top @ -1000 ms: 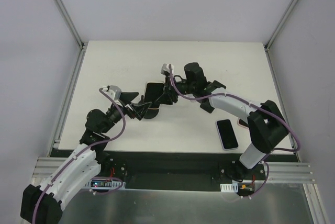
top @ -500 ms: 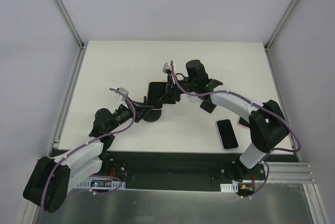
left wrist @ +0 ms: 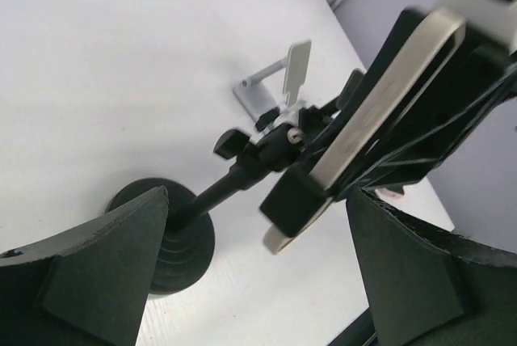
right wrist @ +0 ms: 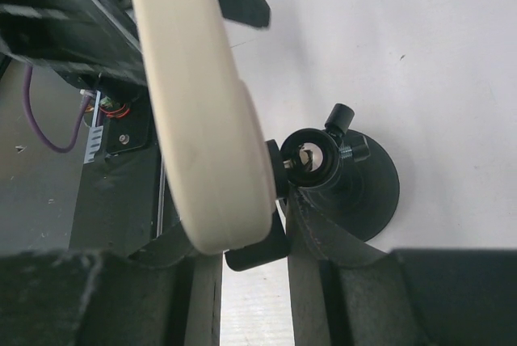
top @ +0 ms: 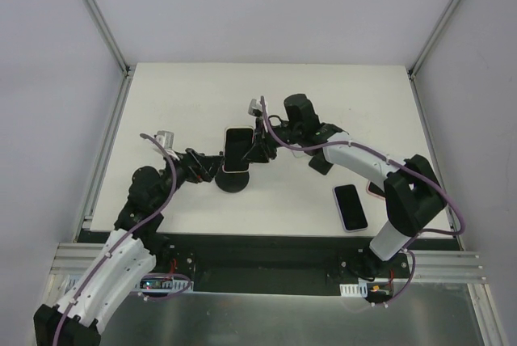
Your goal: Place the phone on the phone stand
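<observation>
Top view: the right arm reaches left over the desk [top: 339, 103], its tool [top: 257, 149] pinching the phone [top: 237, 149], which sits on the black stand [top: 233, 183]. The left arm stretches right, its tool [top: 212, 166] just beside the stand

Left wrist: the fingers [left wrist: 97, 273] are spread wide, with the stand [left wrist: 174, 241] and the tilted phone [left wrist: 380, 103] between them

Right wrist: the phone's edge [right wrist: 202, 120] meets the stand's cradle [right wrist: 355, 184]

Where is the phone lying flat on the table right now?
In the top view, the flat phone lies near the table's front right edge, beside the right arm and right of the black stand.
</observation>
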Tool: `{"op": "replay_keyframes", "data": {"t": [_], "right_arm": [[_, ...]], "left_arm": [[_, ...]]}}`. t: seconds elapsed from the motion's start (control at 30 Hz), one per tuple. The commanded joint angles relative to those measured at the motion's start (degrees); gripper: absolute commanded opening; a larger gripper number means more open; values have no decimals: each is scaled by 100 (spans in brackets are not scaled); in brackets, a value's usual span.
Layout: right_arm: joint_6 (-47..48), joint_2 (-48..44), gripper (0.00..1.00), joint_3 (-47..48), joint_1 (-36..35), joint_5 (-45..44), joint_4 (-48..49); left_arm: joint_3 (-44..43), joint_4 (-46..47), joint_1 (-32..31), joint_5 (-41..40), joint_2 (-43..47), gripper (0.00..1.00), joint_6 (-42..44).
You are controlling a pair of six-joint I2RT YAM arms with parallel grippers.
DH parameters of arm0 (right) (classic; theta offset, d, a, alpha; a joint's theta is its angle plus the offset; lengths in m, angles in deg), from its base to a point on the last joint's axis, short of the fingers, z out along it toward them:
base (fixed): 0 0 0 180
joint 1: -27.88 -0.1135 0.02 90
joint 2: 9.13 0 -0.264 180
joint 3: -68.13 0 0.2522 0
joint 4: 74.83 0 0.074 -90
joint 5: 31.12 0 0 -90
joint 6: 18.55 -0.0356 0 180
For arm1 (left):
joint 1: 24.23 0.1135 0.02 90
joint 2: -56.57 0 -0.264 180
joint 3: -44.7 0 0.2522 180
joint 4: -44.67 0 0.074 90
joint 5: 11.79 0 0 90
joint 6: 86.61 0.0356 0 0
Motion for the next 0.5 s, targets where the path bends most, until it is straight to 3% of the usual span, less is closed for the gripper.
{"op": "replay_keyframes", "data": {"t": [0.0,0.2,0.4,0.47], "right_arm": [[274,-292,1,170,-66,-72,326],[556,-283,0,258,-259,-239,-9],[635,-371,0,223,-295,-265,-70],[644,-388,0,197,-295,-257,-62]], "left_arm": [[-1194,-1931,14,-434,315,88,-99],[-2776,-2273,22,1561,-747,86,1315],[-3629,-2274,14,2151,-1731,84,1879],[-3744,-2274,14,2547,-2031,78,1871]]}}
